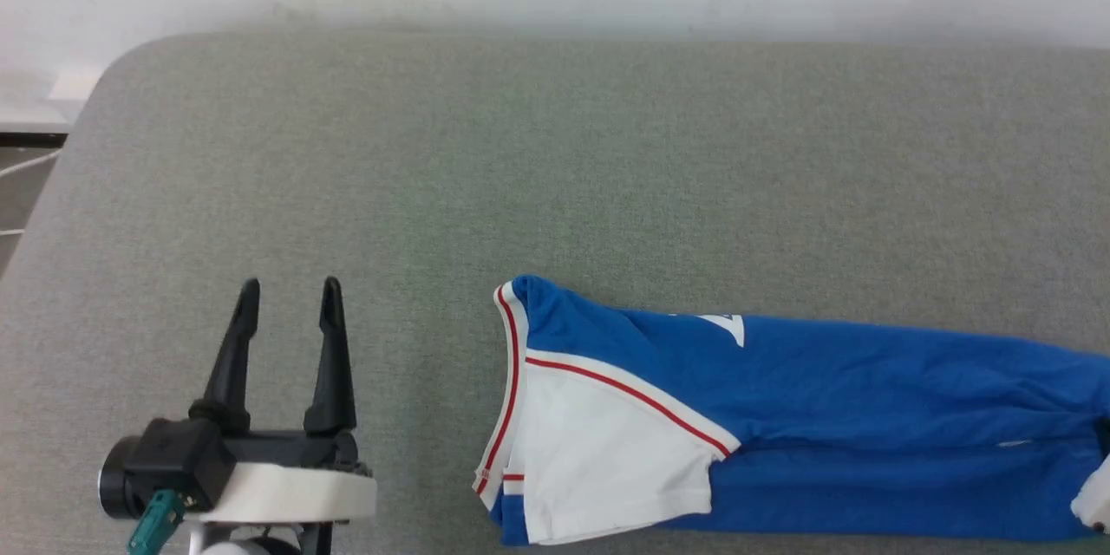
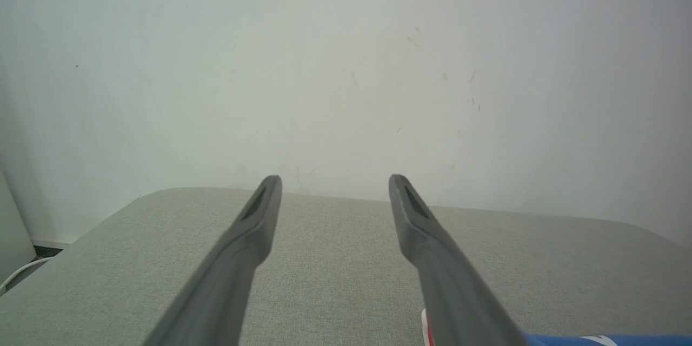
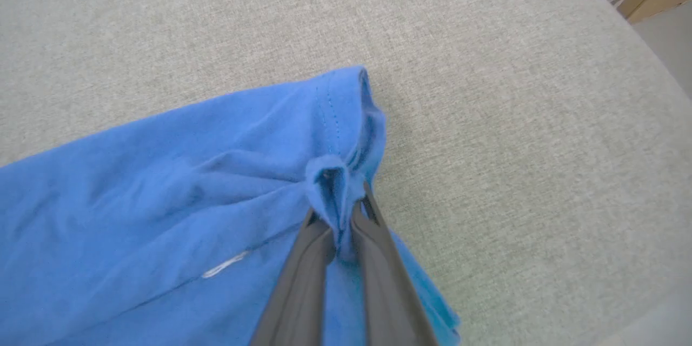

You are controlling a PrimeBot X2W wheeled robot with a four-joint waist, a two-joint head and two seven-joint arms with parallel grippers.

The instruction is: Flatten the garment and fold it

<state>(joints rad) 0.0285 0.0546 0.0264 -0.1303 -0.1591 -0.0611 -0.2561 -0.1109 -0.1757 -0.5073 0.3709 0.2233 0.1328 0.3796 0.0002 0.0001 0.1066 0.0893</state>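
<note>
Two right fingers [image 3: 303, 281] pinch one garment [image 3: 162, 173].

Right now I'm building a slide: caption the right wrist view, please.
Right gripper, jaws shut on a fold at the shirt's edge, on grey padding.

Soft, even light fills the room without glare, so the left gripper [image 1: 290, 282] throws barely a shadow on the grey pad [image 1: 555, 173], the shirt [image 3: 162, 173] shades only faintly in its folds, the wall [image 2: 346, 65] dims toward the left wrist view's corners, and the fingers [image 2: 235, 270] nearest that lens blur.
</note>
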